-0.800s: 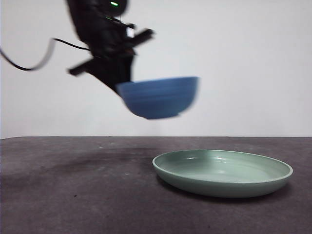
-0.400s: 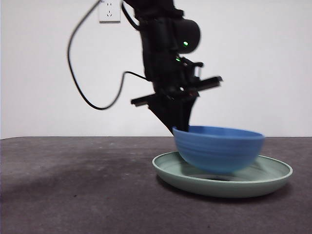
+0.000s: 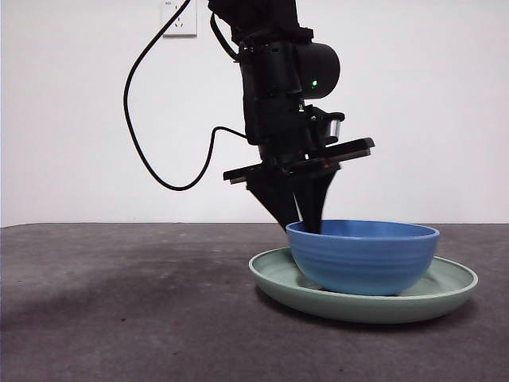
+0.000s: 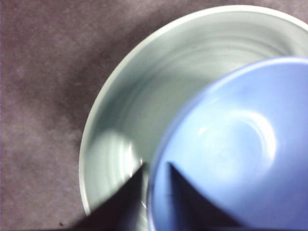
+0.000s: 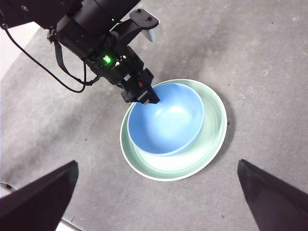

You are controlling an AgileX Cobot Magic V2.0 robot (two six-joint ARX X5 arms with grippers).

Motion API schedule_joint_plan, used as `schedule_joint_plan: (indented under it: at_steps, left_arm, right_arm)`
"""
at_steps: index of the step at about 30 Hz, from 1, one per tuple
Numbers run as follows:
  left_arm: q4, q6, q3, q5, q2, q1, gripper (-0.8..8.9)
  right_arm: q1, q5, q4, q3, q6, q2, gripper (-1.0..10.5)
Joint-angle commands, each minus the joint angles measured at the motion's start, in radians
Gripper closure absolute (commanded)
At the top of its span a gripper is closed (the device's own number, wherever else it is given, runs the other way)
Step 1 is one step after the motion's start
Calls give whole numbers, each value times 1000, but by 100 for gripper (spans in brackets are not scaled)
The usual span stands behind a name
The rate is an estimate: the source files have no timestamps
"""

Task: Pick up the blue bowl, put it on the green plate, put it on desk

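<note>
While the blue bowl (image 3: pixel 363 256) sits upright inside the green plate (image 3: pixel 445 291), the left gripper (image 3: pixel 306 223) is letting go of the bowl's rim, with one jaw inside the bowl and the other outside, between the bowl's wall and the plate's rim. In the left wrist view the two black jaws straddle the blue rim closely (the gap between them is only a little wider than the wall), so the left gripper (image 4: pixel 155 180) is releasing the blue bowl (image 4: pixel 231 149) at the side which lies nearest to the green plate (image 4: pixel 125 125) rim.

From the front the bowl is level, and its base is hidden behind the plate's raised rim, so I cannot tell if it rests fully on the plate's floor. The bowl does not sit in the middle of the plate: in the right wrist view the blue bowl (image 5: pixel 166 119) lies toward the edge where the left gripper (image 5: pixel 142 95) reaches in, and a wider crescent of the green plate (image 5: pixel 211 130) shows on the opposite side.

The plate lies flat on the desk (image 3: pixel 119 318), away from its edges as far as the views show. A black cable (image 3: pixel 151 103) hangs in a loop from the left arm, in front of the white wall (image 3: pixel 64 119), which carries a socket (image 3: pixel 178 17).

The right gripper (image 5: pixel 159 202) hangs high above the desk (image 5: pixel 269 57), its jaws wide apart and holding nothing.
</note>
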Motion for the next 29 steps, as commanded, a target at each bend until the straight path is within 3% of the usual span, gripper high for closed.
schedule_joint_plan:
  at_steps: [1, 3, 9, 20, 24, 29]
  left_arm:
    - [-11, 8, 71, -7, 32, -2, 369]
    - [-40, 8, 134, -7, 32, 3, 281]
    - [-318, 26, 404, -7, -3, 40, 281]
    - [-372, 54, 406, -64, -386, 98, 281]
    - [-377, 77, 309, -64, -566, 97, 281]
    - [-349, 90, -49, -64, -882, 97, 281]
  right_arm:
    - [3, 0, 5, 19, 18, 4, 301]
    - [3, 0, 5, 19, 21, 4, 301]
    - [3, 1, 5, 19, 21, 5, 301]
    - [3, 27, 5, 19, -25, 6, 301]
    - [3, 33, 5, 19, -25, 6, 301]
    - [3, 34, 6, 19, -26, 6, 301]
